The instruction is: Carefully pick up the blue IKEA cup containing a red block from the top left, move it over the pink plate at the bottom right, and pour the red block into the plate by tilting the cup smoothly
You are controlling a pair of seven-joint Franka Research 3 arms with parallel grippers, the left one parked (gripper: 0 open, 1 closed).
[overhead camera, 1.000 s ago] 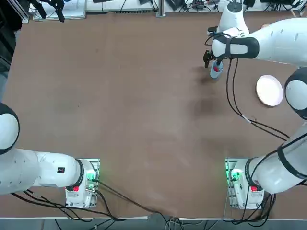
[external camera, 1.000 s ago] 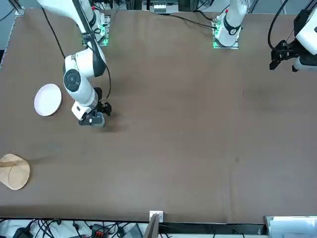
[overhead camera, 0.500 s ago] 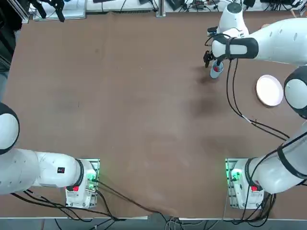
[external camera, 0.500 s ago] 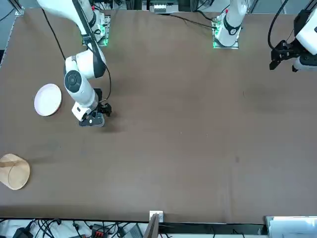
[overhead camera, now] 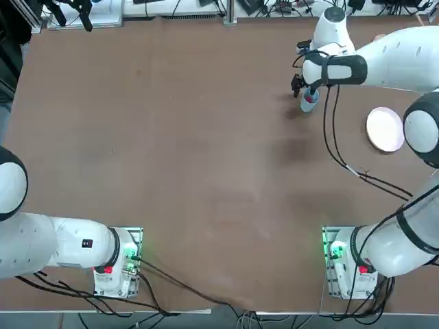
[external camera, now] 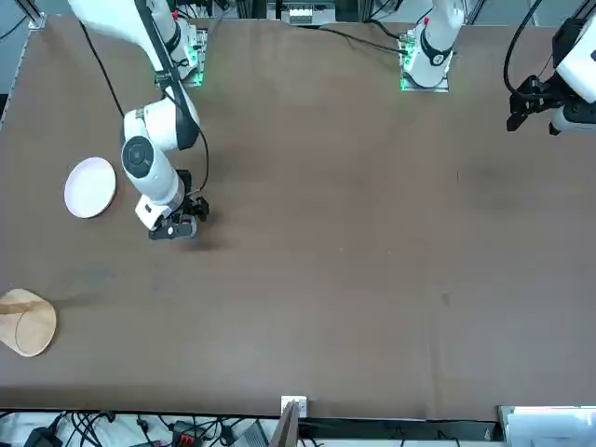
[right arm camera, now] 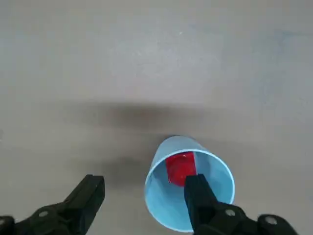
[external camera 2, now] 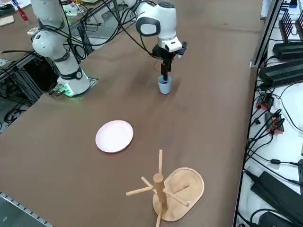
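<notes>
The blue IKEA cup (right arm camera: 215, 176) stands upright on the brown table, with the red block (right arm camera: 181, 168) lying inside it. My right gripper (right arm camera: 144, 183) hangs open just above it. One finger (right arm camera: 198, 188) is over the cup's mouth and the other finger (right arm camera: 90, 191) is outside the wall. From above, the cup (overhead camera: 309, 101) peeks out under the gripper (overhead camera: 306, 92). The side view has the gripper (external camera 2: 165, 74) pointing straight down at the cup (external camera 2: 164, 85). The pink plate (overhead camera: 385, 129) lies apart from it, nearer the robot's right edge.
A tan wooden stand with pegs (external camera 2: 170, 189) sits past the plate (external camera 2: 114, 136) near the table corner. Black cables (overhead camera: 343, 157) trail from the right arm across the table between cup and plate. The wide brown table (overhead camera: 171, 151) stretches to the left.
The right gripper has shifted very slightly over the cup. The cup and the plate have stayed where they were.
</notes>
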